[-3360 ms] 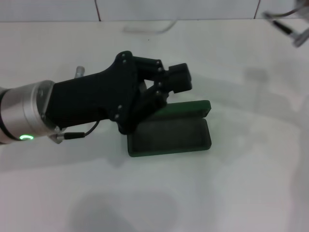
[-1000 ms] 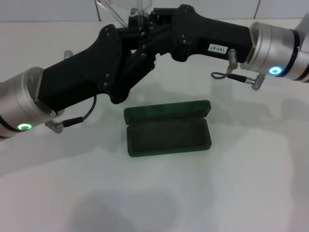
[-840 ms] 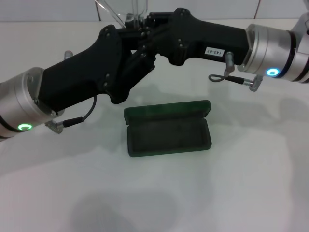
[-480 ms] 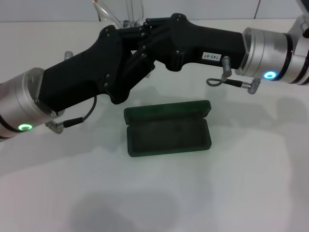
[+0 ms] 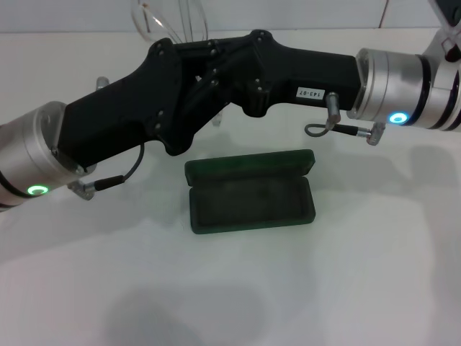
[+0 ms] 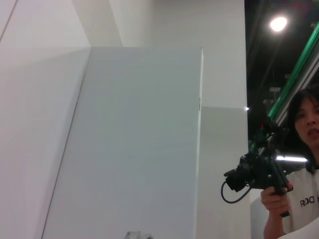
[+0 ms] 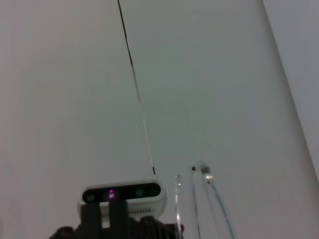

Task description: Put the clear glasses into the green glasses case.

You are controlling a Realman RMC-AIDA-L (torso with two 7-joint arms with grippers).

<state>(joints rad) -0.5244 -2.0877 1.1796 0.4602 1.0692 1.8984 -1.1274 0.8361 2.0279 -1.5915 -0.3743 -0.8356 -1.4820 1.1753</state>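
Note:
The clear glasses are held up in the air above the table's far side, right where my two black grippers meet. My right gripper reaches in from the right and is shut on them; their thin temples rise close in front of the right wrist camera. My left gripper comes up from the lower left and overlaps the right one below the glasses. The green glasses case lies open on the table in front of and below both grippers, its dark lining bare and its lid tilted back.
The white table extends around the case on all sides. A white wall stands behind it. In the left wrist view a person stands off to the side holding a camera rig.
My right arm has slid left and down, and the glasses have shifted left and down with it. The left arm has stayed still since a second ago, and the case has not moved.

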